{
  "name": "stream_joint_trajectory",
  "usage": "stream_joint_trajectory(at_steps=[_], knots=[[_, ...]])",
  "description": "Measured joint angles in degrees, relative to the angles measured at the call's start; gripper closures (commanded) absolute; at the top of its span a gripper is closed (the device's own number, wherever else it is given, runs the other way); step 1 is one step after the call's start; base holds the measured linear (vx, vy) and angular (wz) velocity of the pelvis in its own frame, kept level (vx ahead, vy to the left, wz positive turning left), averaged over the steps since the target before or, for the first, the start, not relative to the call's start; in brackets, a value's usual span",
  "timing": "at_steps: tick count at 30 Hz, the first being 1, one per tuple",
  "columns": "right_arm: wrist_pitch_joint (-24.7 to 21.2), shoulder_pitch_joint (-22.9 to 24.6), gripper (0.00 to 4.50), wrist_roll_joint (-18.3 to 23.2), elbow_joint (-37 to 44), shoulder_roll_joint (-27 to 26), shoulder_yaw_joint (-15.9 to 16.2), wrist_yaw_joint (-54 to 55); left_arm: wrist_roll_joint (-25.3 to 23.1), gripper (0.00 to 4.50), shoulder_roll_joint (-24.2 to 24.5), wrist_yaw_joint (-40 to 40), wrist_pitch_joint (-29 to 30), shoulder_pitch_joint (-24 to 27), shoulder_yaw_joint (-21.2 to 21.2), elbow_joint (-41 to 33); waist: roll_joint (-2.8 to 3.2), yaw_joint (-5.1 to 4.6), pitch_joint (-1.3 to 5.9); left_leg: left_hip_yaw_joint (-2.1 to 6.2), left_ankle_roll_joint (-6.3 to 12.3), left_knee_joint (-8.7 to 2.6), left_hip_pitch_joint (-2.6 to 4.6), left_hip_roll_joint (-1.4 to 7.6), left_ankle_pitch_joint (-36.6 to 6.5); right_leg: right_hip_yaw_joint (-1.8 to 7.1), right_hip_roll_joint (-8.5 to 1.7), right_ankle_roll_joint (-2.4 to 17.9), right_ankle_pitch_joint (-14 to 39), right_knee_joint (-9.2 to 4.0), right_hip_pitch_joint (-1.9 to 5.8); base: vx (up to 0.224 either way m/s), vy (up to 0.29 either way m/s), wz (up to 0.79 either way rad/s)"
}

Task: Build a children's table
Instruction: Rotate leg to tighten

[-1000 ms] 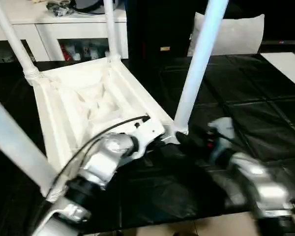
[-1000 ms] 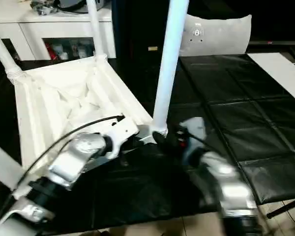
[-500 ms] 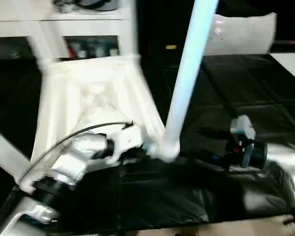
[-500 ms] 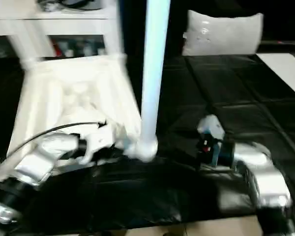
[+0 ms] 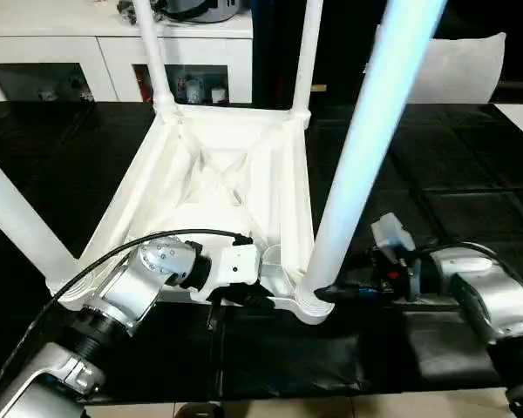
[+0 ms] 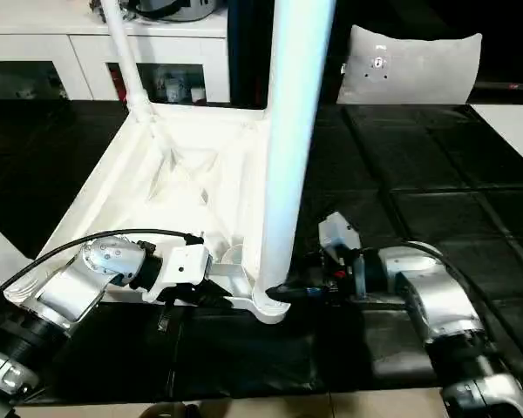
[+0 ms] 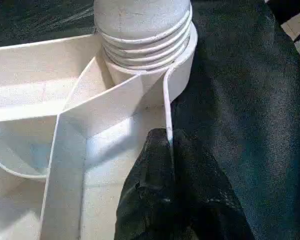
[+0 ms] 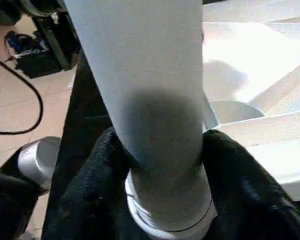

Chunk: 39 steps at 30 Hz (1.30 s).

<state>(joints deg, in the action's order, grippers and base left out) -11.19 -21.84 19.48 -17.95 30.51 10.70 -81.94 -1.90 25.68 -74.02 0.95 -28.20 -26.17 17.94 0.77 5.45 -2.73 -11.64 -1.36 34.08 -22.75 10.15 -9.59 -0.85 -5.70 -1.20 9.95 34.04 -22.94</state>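
The children's table lies upside down on the black mat, its white ribbed top (image 5: 235, 174) facing up with four white legs standing in the corner sockets. The near right leg (image 5: 366, 157) rises past the picture's top. My left gripper (image 5: 248, 296) is shut on the thin rim wall of the top just beside that leg's socket; the wrist view shows the gripper (image 7: 170, 145) pinching the wall. My right gripper (image 5: 327, 294) reaches in from the right. Its black fingers (image 8: 90, 185) clasp the base of the same leg (image 8: 160, 125) on both sides.
The other legs stand at the far left (image 5: 152, 52), far right (image 5: 307, 52) and near left (image 5: 17, 218). A white shelf unit (image 5: 78, 52) runs along the back and a white curved panel stands at the back right. Black mat (image 5: 471, 165) extends to the right.
The whole picture has shifted with the camera. My right gripper has come in to the near right leg's base and closed around it. My left gripper still holds the rim.
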Motion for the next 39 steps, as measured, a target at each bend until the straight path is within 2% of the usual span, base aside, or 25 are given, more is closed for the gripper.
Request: stream_joint_trajectory(at_steps=[2,10,12,15,18,21,23,24,26,27,28,29,30,31,32,33,34,35,36,37,39], knots=[[0.2,-0.4,2.53,-0.1,-0.7,0.0,0.1,-0.5,0.0,4.50,-0.1,-0.2,-0.3,-0.2,0.0,0.6,0.00,0.00,0.00,0.00,0.00,0.01,0.00,0.00,0.0,0.00,0.00,0.0,0.0,0.01,0.00,0.000,0.000,0.00],[-0.2,0.7,2.59,0.2,0.3,-0.1,-0.4,-0.2,0.1,4.50,-0.5,0.0,-0.1,-0.2,0.3,0.7,0.00,0.15,0.00,0.00,0.00,0.03,0.00,0.00,0.0,0.00,0.00,0.0,0.0,0.01,0.02,0.000,0.000,0.00],[-2.4,3.4,2.59,0.5,3.8,-0.1,-1.2,2.2,0.6,4.50,-1.2,0.6,2.3,0.1,0.6,0.1,0.00,0.42,0.01,0.00,0.00,0.03,0.05,0.00,0.0,0.01,-0.01,0.0,0.0,0.01,0.07,0.000,0.000,0.00],[-5.0,5.3,2.59,0.4,7.4,-0.9,-1.6,6.6,0.9,4.50,-1.5,1.7,5.9,0.8,1.2,-1.5,0.03,0.22,0.04,-0.01,0.00,0.03,0.24,-0.01,0.0,0.06,-0.01,0.0,0.1,0.00,0.21,0.000,0.000,0.00],[-8.7,6.5,2.59,-1.3,9.6,-5.7,-3.9,16.9,-0.8,4.50,-2.9,6.9,10.3,1.6,3.1,-1.8,0.02,-0.87,0.07,0.01,-0.03,0.00,0.69,-0.02,0.0,0.08,0.00,-0.5,0.4,0.05,0.34,0.000,0.000,0.00],[-11.9,6.4,2.59,-3.3,10.3,-11.8,-6.7,29.7,-3.0,4.50,-6.6,14.2,14.8,1.6,4.9,-1.5,0.06,-3.15,0.09,0.29,-0.09,-0.02,0.69,-0.11,0.0,-0.05,-0.01,-0.7,0.5,-0.17,0.12,-0.062,0.007,-0.15],[-14.4,5.5,2.59,-5.9,10.3,-17.7,-9.0,40.6,-4.5,4.50,-11.1,21.3,20.1,1.1,6.3,-0.9,0.06,-4.65,0.09,0.79,-0.09,-0.02,0.72,-0.18,0.0,-0.43,0.00,-0.7,0.5,-0.68,0.10,-0.061,0.024,-0.21],[-14.9,4.6,2.59,-7.1,9.8,-19.4,-9.2,44.6,-5.1,4.50,-12.6,23.8,21.8,0.5,6.4,-0.4,0.14,-5.37,0.05,1.11,-0.10,-0.02,0.66,-0.19,0.0,-0.89,-0.04,-0.7,0.5,-1.07,0.13,-0.063,0.028,-0.22],[-15.7,3.0,2.59,-8.2,8.7,-21.5,-9.2,49.9,-5.4,4.50,-14.9,27.6,23.6,0.2,6.7,0.1,0.47,-6.69,-0.12,2.14,-0.20,-0.10,0.56,-0.27,0.0,-2.81,-0.64,-0.7,0.6,-2.21,0.54,-0.062,0.043,-0.23],[-15.8,2.8,2.59,-8.2,8.3,-22.1,-9.3,51.5,-5.4,4.50,-15.5,28.6,24.0,0.2,6.7,0.4,0.66,-6.95,-0.25,2.52,-0.25,-0.26,0.65,-0.16,-0.1,-3.57,-0.72,-0.7,0.6,-2.80,0.94,0.000,0.000,0.00],[-15.8,2.7,2.03,-8.2,8.0,-22.9,-9.8,52.9,-5.5,4.50,-16.2,29.6,24.3,0.1,6.7,0.7,0.93,-7.04,-0.51,2.88,-0.37,-0.70,0.66,-0.06,-0.2,-4.66,-0.66,0.1,1.2,-2.76,1.47,-0.091,0.009,-0.01],[-15.8,2.8,2.03,-8.2,7.9,-23.5,-10.2,53.7,-5.7,4.50,-16.5,30.4,24.6,-0.2,6.6,1.0,0.86,-6.67,-0.86,2.51,-0.37,-1.29,0.88,-0.06,-0.2,-4.72,-0.79,1.3,2.8,-0.69,1.46,-0.091,0.009,-0.01],[-15.7,3.0,1.89,-8.1,7.6,-23.9,-10.6,54.5,-5.9,4.50,-17.1,31.0,25.0,-0.7,6.3,1.5,0.26,-5.96,-0.77,1.64,-0.37,-1.48,0.89,-0.05,-0.1,-4.12,-0.84,2.3,5.0,2.27,1.76,-0.072,-0.061,0.22],[-14.5,2.6,1.83,-8.3,6.7,-24.8,-11.7,56.1,-6.8,4.50,-18.2,31.8,24.9,-1.3,5.9,1.5,-1.62,-4.20,-0.72,-0.44,-0.37,-1.95,1.56,-0.16,-0.1,-1.54,-0.76,1.1,5.2,3.92,0.81,0.017,-0.135,0.22],[-14.1,2.3,1.60,-8.4,6.5,-25.3,-12.1,56.7,-7.1,4.50,-18.6,32.1,24.9,-1.3,5.9,1.5,-2.24,-3.60,-1.05,-0.11,-1.19,0.03,1.26,-0.50,-1.4,-1.42,-1.08,0.0,4.7,3.73,-0.08,0.082,-0.146,0.03],[-13.9,2.3,1.52,-8.4,6.5,-25.6,-12.1,57.0,-7.4,4.50,-18.6,32.2,24.9,-1.3,5.9,1.5,-1.31,-2.47,-0.82,2.79,-0.64,2.97,1.25,-0.58,-2.4,-1.49,-0.59,-0.1,4.6,3.73,0.11,0.081,-0.092,-0.16],[-13.4,2.3,1.52,-8.4,6.6,-25.7,-12.2,57.0,-7.6,4.50,-18.7,32.3,24.9,-1.3,5.8,1.3,-0.22,-2.07,-0.31,4.61,-1.84,2.33,1.82,-0.98,-2.8,-2.30,-0.41,-0.1,4.6,3.68,-0.17,0.086,-0.006,-0.19],[-13.0,2.6,1.47,-8.4,6.8,-25.9,-12.4,57.0,-7.7,4.50,-18.6,32.3,24.8,-1.6,5.7,1.3,0.01,-2.26,-0.22,4.69,-2.86,1.92,1.69,-0.90,-2.5,-2.48,-0.48,-0.1,4.5,3.47,-0.28,0.000,0.000,0.00],[-12.4,3.1,1.34,-8.4,7.5,-25.7,-12.4,56.7,-7.9,4.50,-18.6,32.6,24.6,-1.8,5.3,0.8,-0.01,-2.48,-0.14,4.19,-2.62,0.88,1.81,-0.82,-1.8,-2.08,-0.09,0.7,3.8,2.66,-0.35,0.000,0.000,0.00],[-12.2,3.2,1.19,-8.4,7.7,-25.6,-12.4,56.5,-8.0,4.50,-18.1,32.6,24.0,-1.8,5.0,0.7,-0.30,-2.48,-0.17,3.93,-2.60,0.66,1.70,-0.57,-1.6,-1.72,0.42,1.3,2.3,1.81,-0.31,0.000,0.000,0.00],[-11.5,3.6,1.03,-8.1,7.9,-24.0,-11.9,54.3,-7.9,4.50,-16.6,31.9,22.3,-1.8,4.2,0.6,-0.44,-2.66,-0.16,3.58,-2.58,0.59,1.68,-0.33,-1.6,-1.71,0.49,1.5,0.2,0.85,-0.10,0.000,0.000,0.00]])
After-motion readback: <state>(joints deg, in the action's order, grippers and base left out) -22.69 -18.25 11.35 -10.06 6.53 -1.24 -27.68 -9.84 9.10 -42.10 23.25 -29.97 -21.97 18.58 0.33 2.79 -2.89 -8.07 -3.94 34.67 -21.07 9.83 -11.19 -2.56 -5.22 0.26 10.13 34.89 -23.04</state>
